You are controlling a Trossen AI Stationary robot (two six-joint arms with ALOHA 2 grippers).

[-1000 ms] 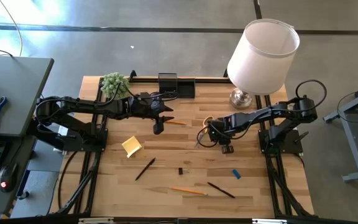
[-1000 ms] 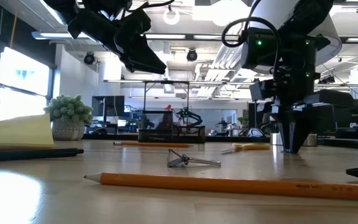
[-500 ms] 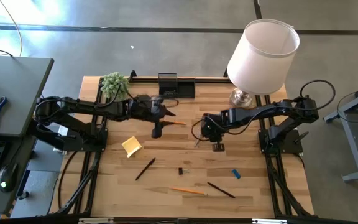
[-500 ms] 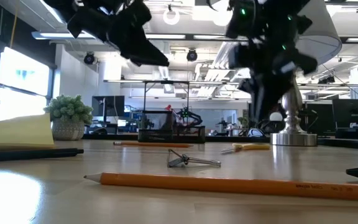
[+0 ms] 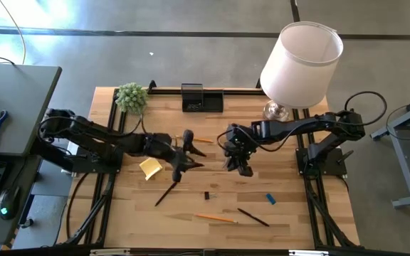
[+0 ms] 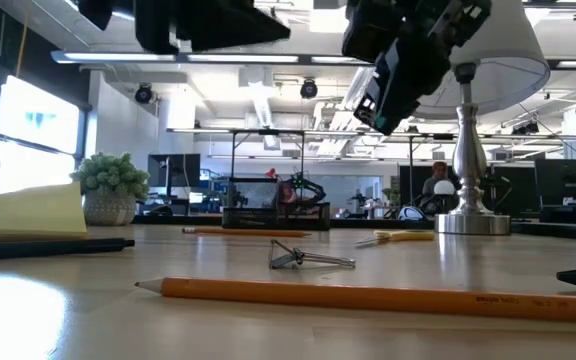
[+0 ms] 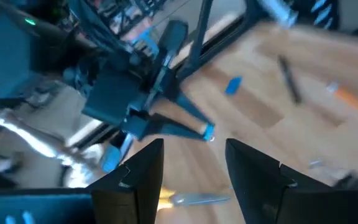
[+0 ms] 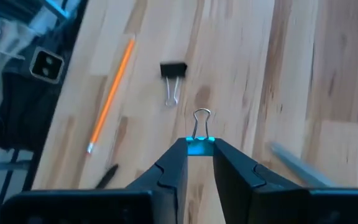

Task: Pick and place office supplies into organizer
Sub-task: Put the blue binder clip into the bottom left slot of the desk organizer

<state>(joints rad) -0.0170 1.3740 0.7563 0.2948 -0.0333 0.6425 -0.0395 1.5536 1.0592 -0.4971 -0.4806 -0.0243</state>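
My right gripper jaws are pinching a blue binder clip; left gripper jaws are gaping empty.

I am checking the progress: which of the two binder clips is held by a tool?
The blue clip, pinched in the right tool above the table. The black clip lies free on the wood, near an orange pencil.

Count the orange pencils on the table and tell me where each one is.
2. One pencil lies near the table's front edge, left of a black pen. The other pencil lies mid-table between the two arms, partly hidden. More may be hidden.
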